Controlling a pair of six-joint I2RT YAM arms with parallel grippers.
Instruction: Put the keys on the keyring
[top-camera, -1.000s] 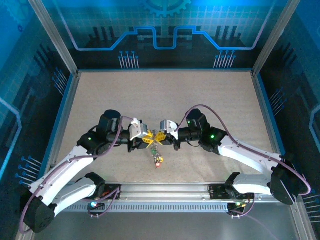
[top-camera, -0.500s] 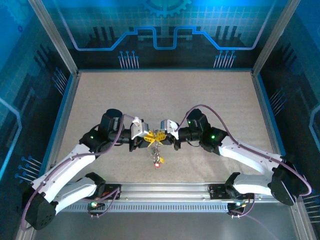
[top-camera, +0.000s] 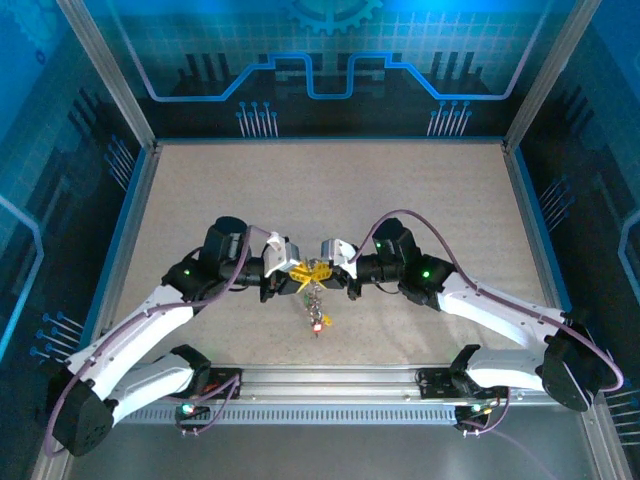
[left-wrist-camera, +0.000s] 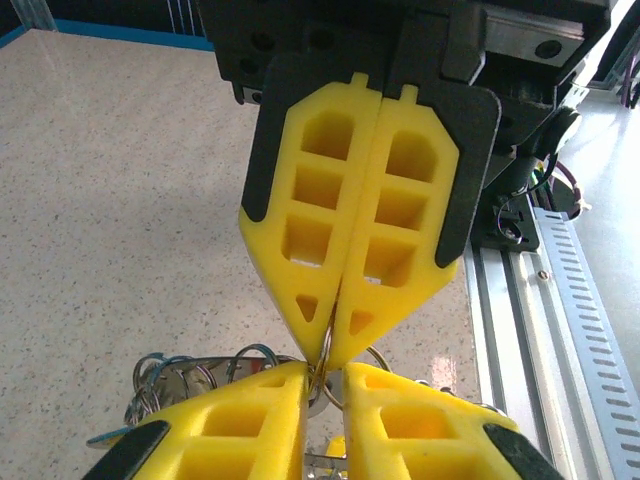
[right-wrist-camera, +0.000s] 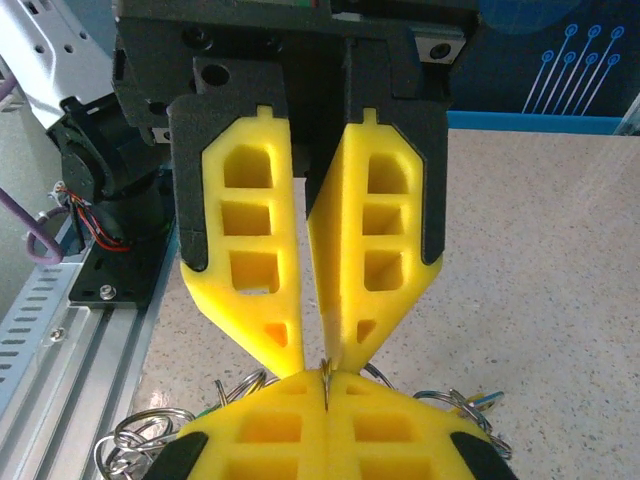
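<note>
Near the middle of the table (top-camera: 200, 200), the left gripper (left-wrist-camera: 328, 345) and right gripper (right-wrist-camera: 318, 360) met tip to tip. The left was slightly open at the keyring (top-camera: 312, 292). The right was almost closed, its hold unclear. The keys (top-camera: 317, 320) dangled below. Steady holding and tiny, slow threading moves seemed wisest.

The overhead camera looked steeply down from behind the arms onto the speckled beige tabletop (top-camera: 330, 190). Both wrist cameras, very close, faced each other above it.
</note>
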